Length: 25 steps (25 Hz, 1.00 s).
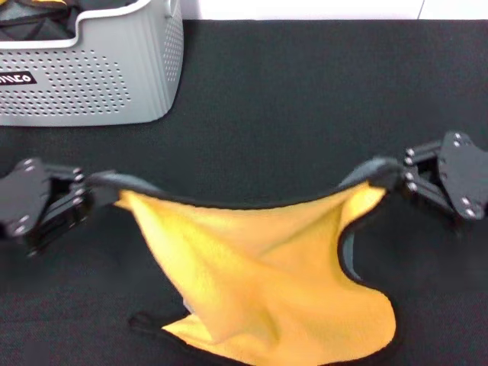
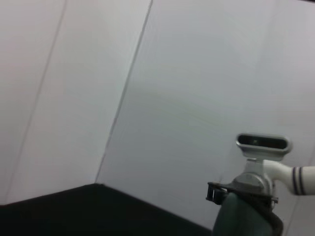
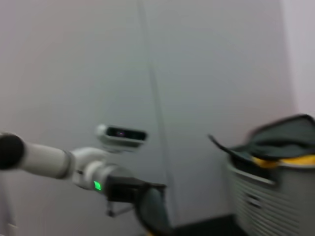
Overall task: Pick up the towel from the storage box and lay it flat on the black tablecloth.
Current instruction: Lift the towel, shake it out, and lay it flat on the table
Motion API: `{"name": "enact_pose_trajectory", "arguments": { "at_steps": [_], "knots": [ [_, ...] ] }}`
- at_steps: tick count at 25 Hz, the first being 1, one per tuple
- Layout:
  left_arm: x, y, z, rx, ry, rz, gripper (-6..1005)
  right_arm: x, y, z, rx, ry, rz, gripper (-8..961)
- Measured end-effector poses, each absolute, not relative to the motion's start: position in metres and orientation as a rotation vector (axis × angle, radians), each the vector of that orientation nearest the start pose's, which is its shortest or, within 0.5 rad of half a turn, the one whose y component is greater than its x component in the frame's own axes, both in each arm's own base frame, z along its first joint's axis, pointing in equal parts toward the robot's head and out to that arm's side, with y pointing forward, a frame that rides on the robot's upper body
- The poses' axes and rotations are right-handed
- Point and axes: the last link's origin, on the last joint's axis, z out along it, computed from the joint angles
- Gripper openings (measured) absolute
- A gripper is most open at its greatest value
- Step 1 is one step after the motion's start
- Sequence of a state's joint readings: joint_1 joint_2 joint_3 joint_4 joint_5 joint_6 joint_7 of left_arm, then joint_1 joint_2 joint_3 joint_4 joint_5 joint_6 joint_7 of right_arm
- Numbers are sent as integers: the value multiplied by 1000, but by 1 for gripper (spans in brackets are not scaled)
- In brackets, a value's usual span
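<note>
The towel (image 1: 267,267) hangs stretched between my two grippers, orange-yellow face up, with a black hem along its top edge and a grey fold showing at the right. Its lower part rests bunched on the black tablecloth (image 1: 305,99). My left gripper (image 1: 103,184) is shut on the towel's left corner. At the other top corner my right gripper (image 1: 385,175) is shut on the cloth. The storage box (image 1: 114,76) stands at the back left, behind the left gripper. The right wrist view shows the storage box (image 3: 275,196) too, and the left wrist view shows the towel's grey face (image 2: 246,219).
A dark cloth with a bit of orange (image 1: 38,19) lies inside the storage box and hangs over its rim (image 3: 280,142). A pale wall (image 2: 172,98) runs behind the table's far edge.
</note>
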<state>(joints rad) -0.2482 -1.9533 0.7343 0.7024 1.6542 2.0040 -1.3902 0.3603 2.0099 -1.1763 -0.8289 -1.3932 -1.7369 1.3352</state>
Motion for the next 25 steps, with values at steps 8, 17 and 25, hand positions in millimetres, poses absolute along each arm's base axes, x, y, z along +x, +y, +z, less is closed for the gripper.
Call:
{"name": "enact_pose_trajectory", "arguments": {
  "at_steps": [8, 17, 25],
  "knots": [
    [-288, 289, 54, -2629, -667, -984, 14, 215, 338, 15, -2739, 273, 940, 115],
    [-294, 327, 42, -2561, -702, -757, 14, 224, 378, -7, -2665, 375, 676, 117],
    [-284, 352, 18, -2545, -654, -629, 14, 229, 398, -9, -2574, 381, 562, 119]
  ]
}}
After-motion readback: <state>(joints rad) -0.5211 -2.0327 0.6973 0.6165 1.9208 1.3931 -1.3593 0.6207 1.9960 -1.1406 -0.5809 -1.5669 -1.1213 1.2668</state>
